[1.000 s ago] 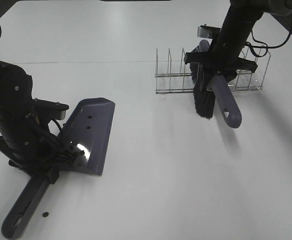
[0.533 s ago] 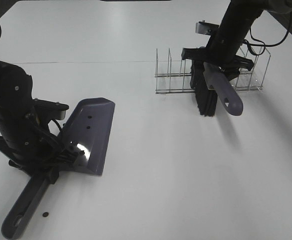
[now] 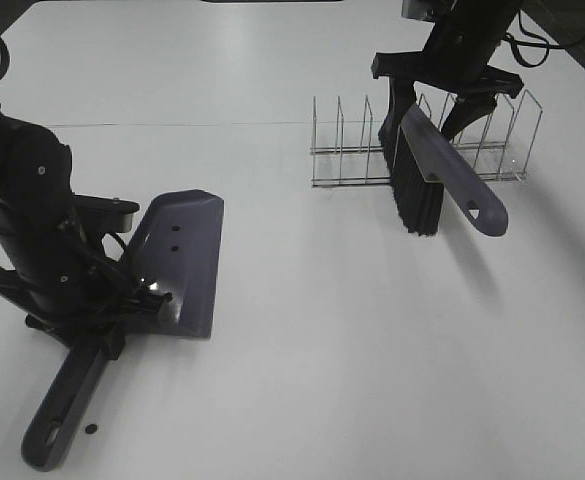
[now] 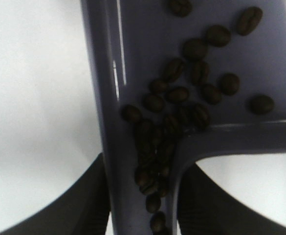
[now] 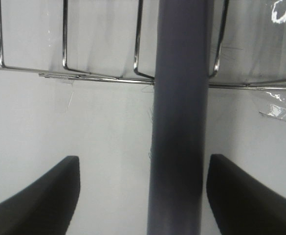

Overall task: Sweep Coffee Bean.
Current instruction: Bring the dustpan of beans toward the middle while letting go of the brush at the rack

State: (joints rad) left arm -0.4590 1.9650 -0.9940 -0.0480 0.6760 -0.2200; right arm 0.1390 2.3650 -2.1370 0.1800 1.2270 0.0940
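brush (image 3: 424, 180) leans in wire rack (image 3: 352, 150); left hand (image 3: 122, 320) holds dustpan (image 3: 177, 255).

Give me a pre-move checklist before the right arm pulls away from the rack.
1. Right gripper open, fingers clear of the brush handle: ok.
2. Brush standing in the wire rack: ok, though it leans and its stability is uncertain.
3. Left gripper shut on the dustpan handle: ok.
4. Coffee beans inside the dustpan: ok.
5. Table free of beans: not ok, one dark speck lies near the handle end.
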